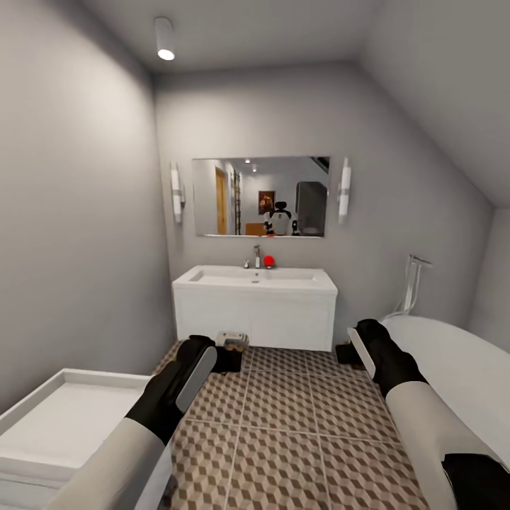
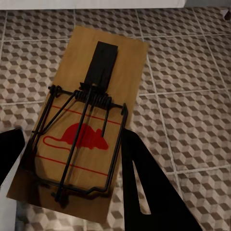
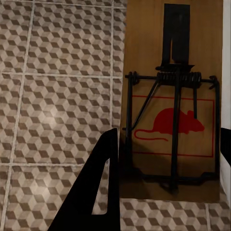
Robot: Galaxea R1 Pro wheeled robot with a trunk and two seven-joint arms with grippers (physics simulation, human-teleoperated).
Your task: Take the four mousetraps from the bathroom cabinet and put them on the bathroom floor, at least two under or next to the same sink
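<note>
Tan mousetraps sit pinched in both grippers, left gripper (image 2: pixel 72 163) and right gripper (image 3: pixel 168 159), boards' long axes running along the fingers, above the bathroom floor (image 1: pixel 297 425) near the bathroom sink (image 1: pixel 255 278).

Was a home bathroom: white sink (image 1: pixel 255 278) with chrome tap (image 1: pixel 256 256) on a vanity unit (image 1: pixel 255 319), wall mirror (image 1: pixel 261 196) between two wall lights, white bathtub (image 1: pixel 453 368) alongside, cube-patterned tiled floor (image 1: pixel 297 439), grey walls, sloped ceiling with spotlight (image 1: pixel 164 39).
</note>
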